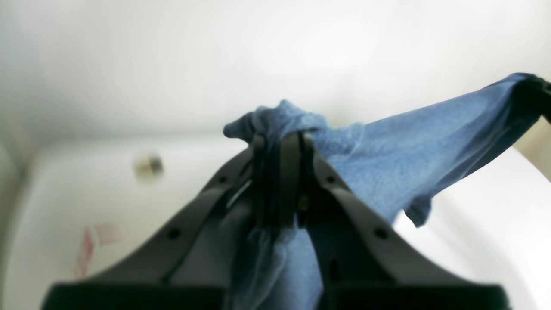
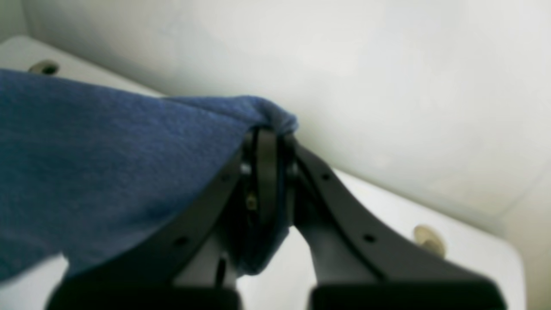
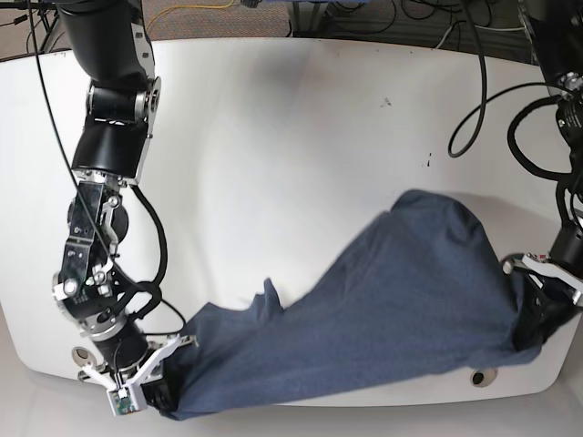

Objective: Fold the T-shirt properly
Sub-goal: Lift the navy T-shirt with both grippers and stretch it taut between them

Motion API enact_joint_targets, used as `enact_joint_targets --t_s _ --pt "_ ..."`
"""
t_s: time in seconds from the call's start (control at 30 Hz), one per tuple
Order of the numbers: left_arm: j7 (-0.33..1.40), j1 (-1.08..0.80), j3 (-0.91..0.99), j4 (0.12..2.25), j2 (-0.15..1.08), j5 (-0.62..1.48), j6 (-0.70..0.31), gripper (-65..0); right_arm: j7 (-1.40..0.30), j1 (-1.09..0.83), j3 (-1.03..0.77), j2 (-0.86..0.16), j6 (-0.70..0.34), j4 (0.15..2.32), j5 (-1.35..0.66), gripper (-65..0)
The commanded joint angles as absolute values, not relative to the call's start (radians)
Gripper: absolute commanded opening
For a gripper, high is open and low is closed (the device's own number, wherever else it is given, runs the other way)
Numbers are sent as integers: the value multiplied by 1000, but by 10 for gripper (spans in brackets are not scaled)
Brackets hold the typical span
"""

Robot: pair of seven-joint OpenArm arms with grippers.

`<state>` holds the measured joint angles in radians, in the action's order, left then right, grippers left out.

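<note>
The navy-blue T-shirt (image 3: 383, 300) is stretched across the near part of the white table, from lower left to right. My right gripper (image 3: 162, 387) sits at the front left corner, shut on one end of the T-shirt (image 2: 107, 172), with cloth bunched over its fingertips. At the right edge, my left gripper (image 3: 537, 323) is shut on the other end of the T-shirt (image 1: 387, 155). In the left wrist view the cloth runs taut from my left gripper (image 1: 282, 140) up to the right. No lettering or tag shows.
The white table (image 3: 291, 164) spreads behind the shirt. A round hole (image 3: 477, 377) lies near the front edge. Cables trail over the back edge and along the right arm (image 3: 565, 137). The other arm (image 3: 114, 109) reaches down the left side.
</note>
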<state>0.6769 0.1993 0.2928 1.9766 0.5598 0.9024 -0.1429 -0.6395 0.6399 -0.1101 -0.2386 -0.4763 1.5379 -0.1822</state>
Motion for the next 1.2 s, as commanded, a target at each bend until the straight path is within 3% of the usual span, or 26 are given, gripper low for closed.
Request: enact_joint_targets --t_s 0.0,0.27,0.47,0.67,1.17 --pt "641 283 302 1989 607 906 -137 -650 -608 748 -114 -268 -510 1527 -186 -650" --pt "642 441 300 1975 679 909 -137 -650 -639 885 -114 -311 -565 1511 -185 -650" --pt "645 421 300 1971 691 909 -137 -650 -667 852 -125 -318 -572 1529 -186 -650" --pt "648 255 302 1982 680 917 -137 -650 -673 671 -183 -312 -572 1624 -186 -650" --pt "650 -274 387 1986 479 928 -137 -650 -662 124 -318 -206 -573 1771 -186 -650"
